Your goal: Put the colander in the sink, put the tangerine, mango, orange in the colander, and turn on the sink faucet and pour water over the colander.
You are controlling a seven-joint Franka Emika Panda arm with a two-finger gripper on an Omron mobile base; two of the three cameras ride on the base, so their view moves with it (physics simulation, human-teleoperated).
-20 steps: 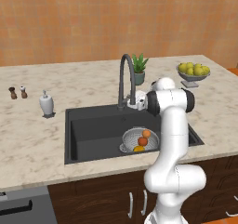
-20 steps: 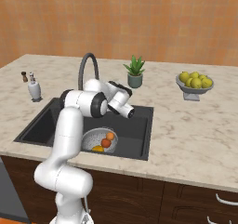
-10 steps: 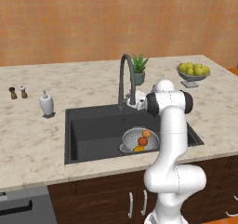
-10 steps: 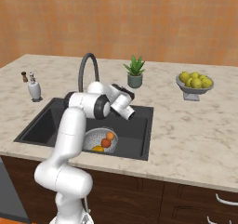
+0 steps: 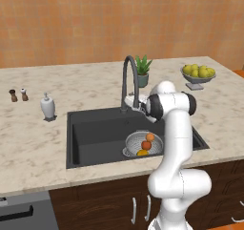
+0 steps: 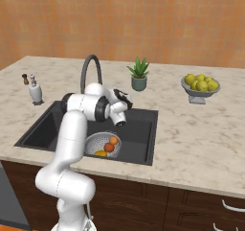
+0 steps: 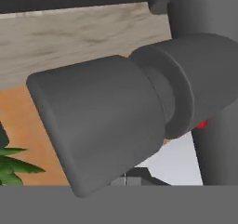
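In left base view: colander sitting in sink, front right part of basin, w/ three orange-ish fruits inside. Sink faucet arching up behind basin; gripper tucked low by its base, right side, very near or touching — can't tell which. No water stream visible. Soap dispenser on counter left of sink, fruit bowl far right, potted plant behind tap.

In right base view: same layout from other side. Colander w/ fruit near front of sink, gripper reaching toward rear of basin, right of faucet stem. Fingers hard to make out at this size; taken as fully closed, nothing clamped.

In hand view: close-up of a dark grey stubby cylinder, prob. faucet lever, w/ faucet body at right; small red mark beside it. Plant leaves at lower left.

Step in hand, by judgement: fruit loaded, now turning tap on. Next move calls for nudging lever w/ closed fingers until water runs, plus checking spout sits over colander.
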